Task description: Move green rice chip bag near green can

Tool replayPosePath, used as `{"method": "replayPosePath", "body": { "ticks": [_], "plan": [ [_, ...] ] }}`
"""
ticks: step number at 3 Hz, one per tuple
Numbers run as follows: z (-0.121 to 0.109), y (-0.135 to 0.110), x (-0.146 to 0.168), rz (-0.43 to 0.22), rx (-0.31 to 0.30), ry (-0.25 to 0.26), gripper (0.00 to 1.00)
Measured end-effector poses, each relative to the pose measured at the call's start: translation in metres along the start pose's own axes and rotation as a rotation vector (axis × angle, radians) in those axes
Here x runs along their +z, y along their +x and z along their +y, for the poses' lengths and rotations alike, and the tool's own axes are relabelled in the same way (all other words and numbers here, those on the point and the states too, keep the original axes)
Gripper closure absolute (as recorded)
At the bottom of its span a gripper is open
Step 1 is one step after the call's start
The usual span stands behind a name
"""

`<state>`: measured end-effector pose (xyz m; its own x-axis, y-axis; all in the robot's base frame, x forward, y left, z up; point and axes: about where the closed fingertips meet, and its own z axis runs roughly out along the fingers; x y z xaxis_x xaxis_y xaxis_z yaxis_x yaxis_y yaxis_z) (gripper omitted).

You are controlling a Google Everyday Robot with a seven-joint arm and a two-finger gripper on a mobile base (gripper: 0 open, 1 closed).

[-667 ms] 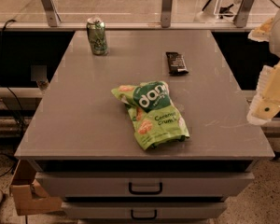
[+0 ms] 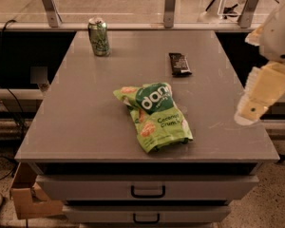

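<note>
The green rice chip bag (image 2: 154, 115) lies flat near the middle of the grey table top (image 2: 85, 108), with its dark green round logo facing up. The green can (image 2: 99, 36) stands upright at the table's far left corner, well apart from the bag. My gripper (image 2: 256, 101) is a pale yellow and white shape at the right edge of the view. It hangs over the table's right side, to the right of the bag and above it, and touches nothing.
A small dark bar wrapper (image 2: 179, 63) lies at the back right of the table. Two drawers with handles (image 2: 147, 191) sit under the top. A railing with metal posts (image 2: 169, 6) runs behind. A cardboard box (image 2: 26, 196) sits on the floor at the left.
My gripper has moved a little to the left, further in over the table's right side. The bag, the can and the bar wrapper have not moved.
</note>
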<state>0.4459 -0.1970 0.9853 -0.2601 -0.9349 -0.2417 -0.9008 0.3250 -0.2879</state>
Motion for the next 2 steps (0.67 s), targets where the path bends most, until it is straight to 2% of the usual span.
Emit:
{"method": "replayPosePath", "body": {
  "ticks": [1,2],
  "plan": [
    [0.004,-0.031,0.039,-0.052,0.123,-0.054,0.0],
    [0.01,-0.062,0.075,-0.095,0.209,-0.11,0.0]
  ]
}}
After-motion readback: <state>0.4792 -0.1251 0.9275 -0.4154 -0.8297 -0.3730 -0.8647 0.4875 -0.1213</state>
